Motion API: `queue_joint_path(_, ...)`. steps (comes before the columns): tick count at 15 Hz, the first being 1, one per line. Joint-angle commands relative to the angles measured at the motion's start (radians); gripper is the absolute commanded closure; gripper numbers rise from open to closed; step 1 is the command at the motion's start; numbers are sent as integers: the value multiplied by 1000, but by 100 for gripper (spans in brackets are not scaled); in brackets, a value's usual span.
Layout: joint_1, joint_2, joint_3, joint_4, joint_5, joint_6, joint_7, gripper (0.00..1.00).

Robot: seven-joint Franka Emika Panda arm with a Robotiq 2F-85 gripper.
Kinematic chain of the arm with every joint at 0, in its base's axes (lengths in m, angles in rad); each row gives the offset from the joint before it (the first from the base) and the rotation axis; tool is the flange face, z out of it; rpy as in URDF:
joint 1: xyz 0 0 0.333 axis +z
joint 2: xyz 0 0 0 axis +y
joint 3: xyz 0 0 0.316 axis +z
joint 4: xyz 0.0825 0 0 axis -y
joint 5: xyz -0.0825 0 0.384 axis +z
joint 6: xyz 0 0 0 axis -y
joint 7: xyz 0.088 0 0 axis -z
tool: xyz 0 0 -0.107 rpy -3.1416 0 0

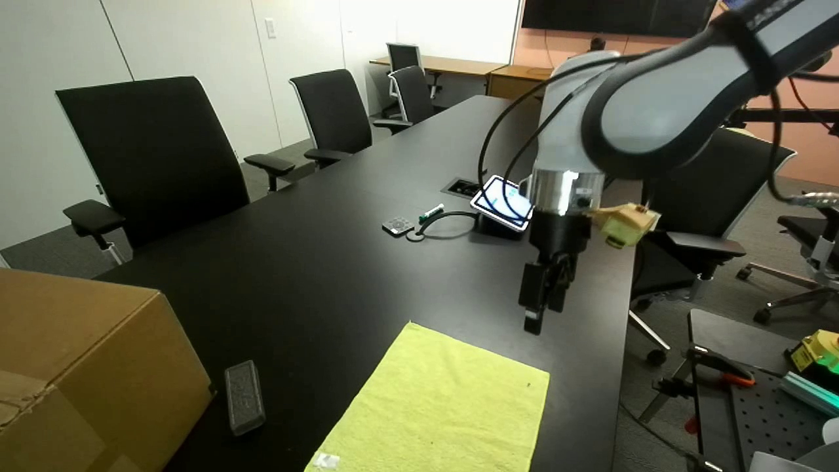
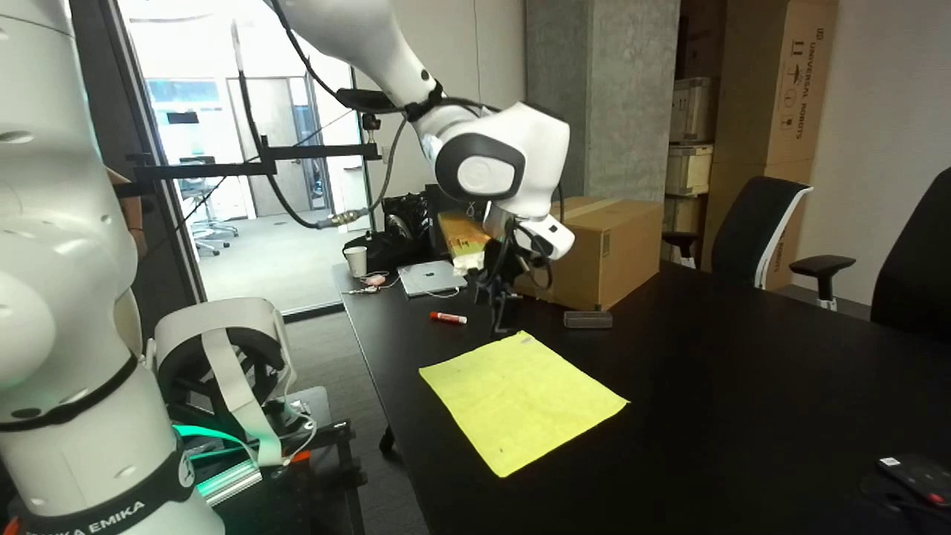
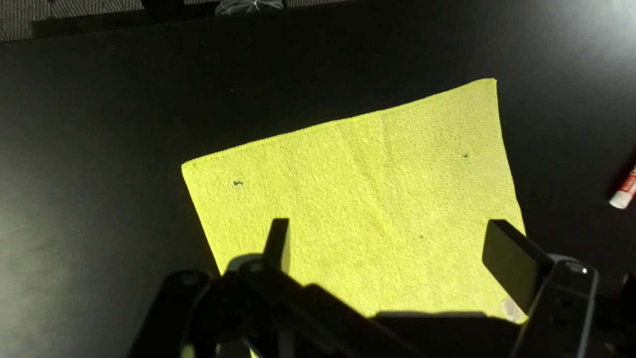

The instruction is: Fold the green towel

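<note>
I find this an office meeting room: long black table [image 1: 295,282] bearing a lit tablet [image 1: 501,208], desk chairs [image 1: 154,144] down both sides, screen [image 1: 609,14] on the wall [image 1: 531,49].

White arm [image 2: 364,37], black cables [image 1: 483,154], black gripper [image 3: 387,238]

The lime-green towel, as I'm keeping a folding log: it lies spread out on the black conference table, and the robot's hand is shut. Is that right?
Not quite: the hand is open. The wrist view shows its fingers wide apart. The lime-green towel does lie spread out on the black conference table.
</note>
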State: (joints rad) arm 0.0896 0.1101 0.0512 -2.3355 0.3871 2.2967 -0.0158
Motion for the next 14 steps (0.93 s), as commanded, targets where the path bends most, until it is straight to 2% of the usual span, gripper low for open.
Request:
queue_joint_path(1, -8, 126, 32, 21, 61, 100, -7, 0)
queue_joint_path(8, -39, 267, 72, -4, 105, 233, -19, 0)
queue_joint_path(14, -62, 356, 82, -27, 82, 312, -13, 0)
